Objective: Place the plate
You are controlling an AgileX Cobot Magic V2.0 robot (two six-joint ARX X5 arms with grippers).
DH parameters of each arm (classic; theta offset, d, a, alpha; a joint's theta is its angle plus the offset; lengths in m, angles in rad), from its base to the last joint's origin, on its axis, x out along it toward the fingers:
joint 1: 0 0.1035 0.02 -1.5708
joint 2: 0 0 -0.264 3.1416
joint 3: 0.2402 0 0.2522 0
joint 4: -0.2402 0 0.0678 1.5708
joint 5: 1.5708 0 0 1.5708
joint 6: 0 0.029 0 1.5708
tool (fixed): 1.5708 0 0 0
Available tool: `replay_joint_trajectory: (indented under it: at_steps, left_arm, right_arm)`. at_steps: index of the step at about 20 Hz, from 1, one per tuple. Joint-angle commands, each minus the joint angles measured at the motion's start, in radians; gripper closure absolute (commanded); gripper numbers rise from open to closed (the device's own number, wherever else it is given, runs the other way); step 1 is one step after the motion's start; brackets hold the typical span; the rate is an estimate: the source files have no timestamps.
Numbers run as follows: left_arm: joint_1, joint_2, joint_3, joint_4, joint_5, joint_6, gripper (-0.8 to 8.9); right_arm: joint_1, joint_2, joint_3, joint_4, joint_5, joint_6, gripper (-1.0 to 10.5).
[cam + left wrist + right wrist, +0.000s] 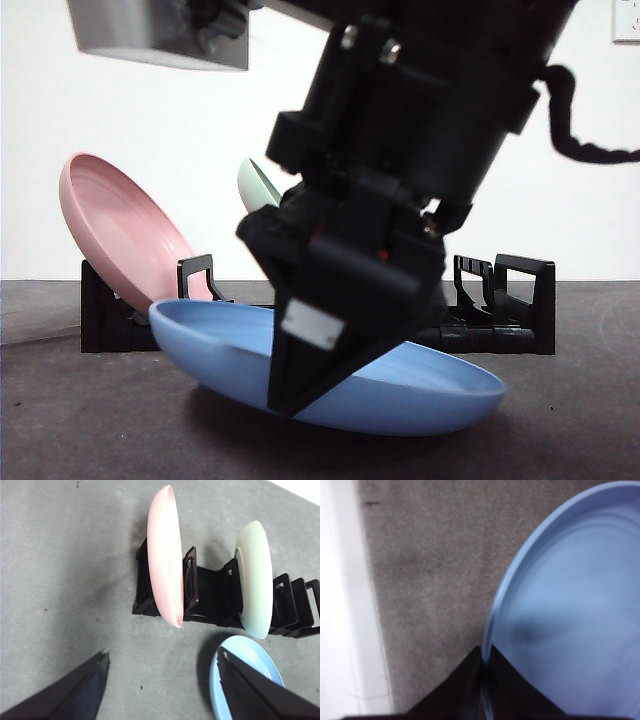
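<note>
The right gripper [300,385] is reaching steeply down from above, its jaws pinching the rim of the blue plate [420,385], which is tilting on the table [80,420] before the rack [520,310]. The left gripper [162,662] is hovering above, jaws spread.

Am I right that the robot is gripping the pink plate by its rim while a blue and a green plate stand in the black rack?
Not quite: the colours are swapped. The right gripper has its jaws shut on the rim of the blue plate, seen in the right wrist view. The pink plate and the green plate stand in the black rack, as the left wrist view shows.
</note>
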Motion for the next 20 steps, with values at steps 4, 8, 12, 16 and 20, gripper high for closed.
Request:
replay_joint_trajectory:
  at_steps: [4,8,12,16,20]
  left_arm:
    - [0.000,0.006,0.023,0.008,0.002,0.016,4.70]
    - [0.000,0.006,0.023,0.003,0.002,-0.008,4.70]
    - [-0.003,0.006,0.023,0.003,0.009,-0.018,4.72]
    - [-0.027,0.071,0.034,-0.005,0.091,-0.047,4.76]
    - [-0.090,0.247,0.116,0.014,0.044,-0.026,4.78]
  right_arm:
    - [0.011,0.041,0.012,0.019,-0.062,-0.001,8.4]
    - [0.009,0.029,0.057,0.005,-0.114,0.109,7.4]
    - [0.003,-0.070,0.219,-0.107,-0.179,0.157,7.4]
    - [-0.121,-0.262,0.292,-0.209,-0.147,0.263,7.4]
    - [-0.286,-0.463,0.297,-0.377,-0.140,0.344,7.4]
